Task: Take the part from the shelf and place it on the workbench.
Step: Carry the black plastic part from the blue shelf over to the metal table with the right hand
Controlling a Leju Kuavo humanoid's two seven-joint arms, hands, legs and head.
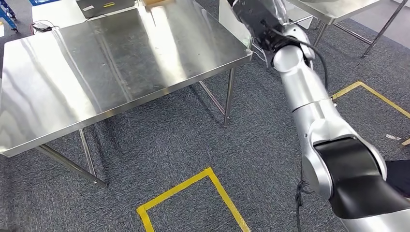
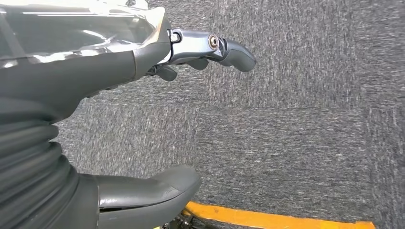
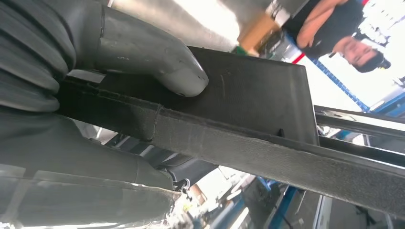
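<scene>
A flat black part (image 3: 258, 95) with a thick textured edge lies in my right hand (image 3: 110, 62), the grey thumb (image 3: 157, 64) pressing on its broad face. In the head view my right arm reaches up and forward, and the dark right hand (image 1: 261, 24) hangs just past the far right corner of the steel workbench (image 1: 121, 67), whose top is bare. The part itself is hard to make out there. My left hand (image 2: 95, 71) hangs over the grey carpet, fingers apart and holding nothing.
A second steel table (image 1: 338, 9) stands at the far right. Yellow tape lines (image 1: 193, 193) mark the carpet in front of the workbench and at the right (image 1: 372, 94). A dark flat device (image 1: 104, 7) lies beyond the bench. A person (image 3: 344, 33) stands nearby.
</scene>
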